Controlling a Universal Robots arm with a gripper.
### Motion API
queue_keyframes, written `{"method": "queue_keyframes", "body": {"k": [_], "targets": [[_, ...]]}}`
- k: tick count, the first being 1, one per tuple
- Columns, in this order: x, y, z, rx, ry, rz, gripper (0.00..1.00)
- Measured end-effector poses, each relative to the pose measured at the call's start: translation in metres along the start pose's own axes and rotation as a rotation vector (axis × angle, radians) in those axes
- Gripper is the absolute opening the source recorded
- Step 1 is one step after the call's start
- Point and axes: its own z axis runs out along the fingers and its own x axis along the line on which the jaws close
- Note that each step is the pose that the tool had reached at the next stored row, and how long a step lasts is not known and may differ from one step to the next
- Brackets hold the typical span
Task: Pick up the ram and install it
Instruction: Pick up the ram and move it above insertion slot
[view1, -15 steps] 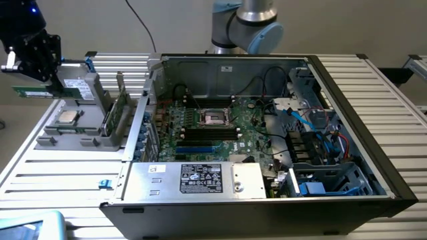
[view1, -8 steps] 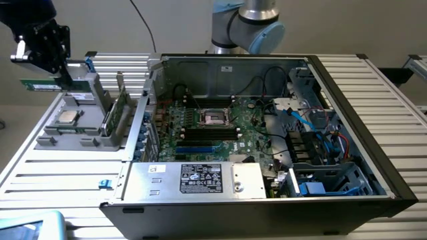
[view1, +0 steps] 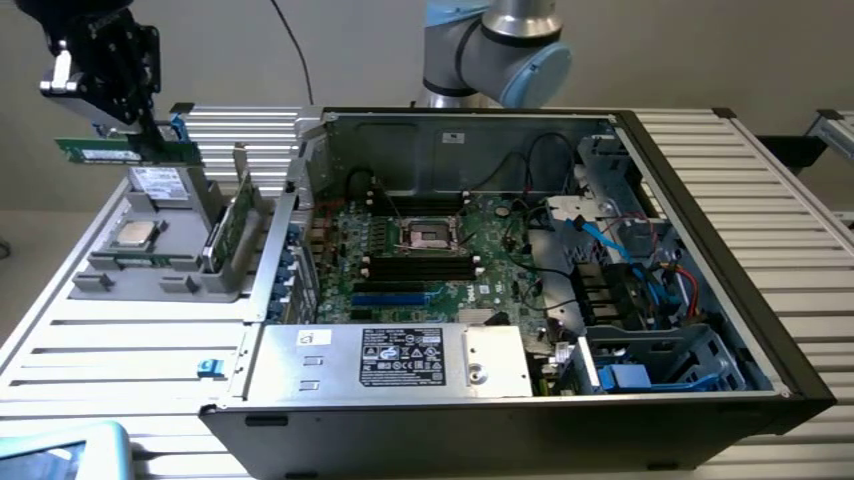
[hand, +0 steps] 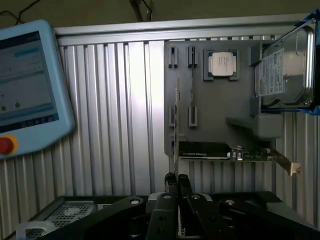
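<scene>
Clearly, the pincer (view1: 135, 133) was closed narrow on the ram (view1: 120, 150), gripping the long green stick by its upper edge so that it hung level in the air at the exterior view's far left. It was held just above the grey parts holder (view1: 147, 265) on the ribbed worktop (view1: 120, 345), apart from the hard drive (view1: 166, 186) standing beneath it. A silver processor (view1: 134, 235) lay in the holder, nearer the camera, and an expansion card (view1: 235, 225) stood on edge at the holder's right. The open computer case (view1: 694, 230) sat to the right with its motherboard (view1: 501, 255) exposed, well apart from the ram. In the wrist view the ram appeared edge-on between the fingers (hand: 183, 184), and a teach pendant (hand: 25, 85) lay on the worktop.
</scene>
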Motion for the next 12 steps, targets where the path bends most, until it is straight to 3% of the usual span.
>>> {"method": "queue_keyframes", "body": {"k": [12], "targets": [[0.000, -0.0540, -0.0240, -0.0001, -0.0009, 0.000, 0.13]]}}
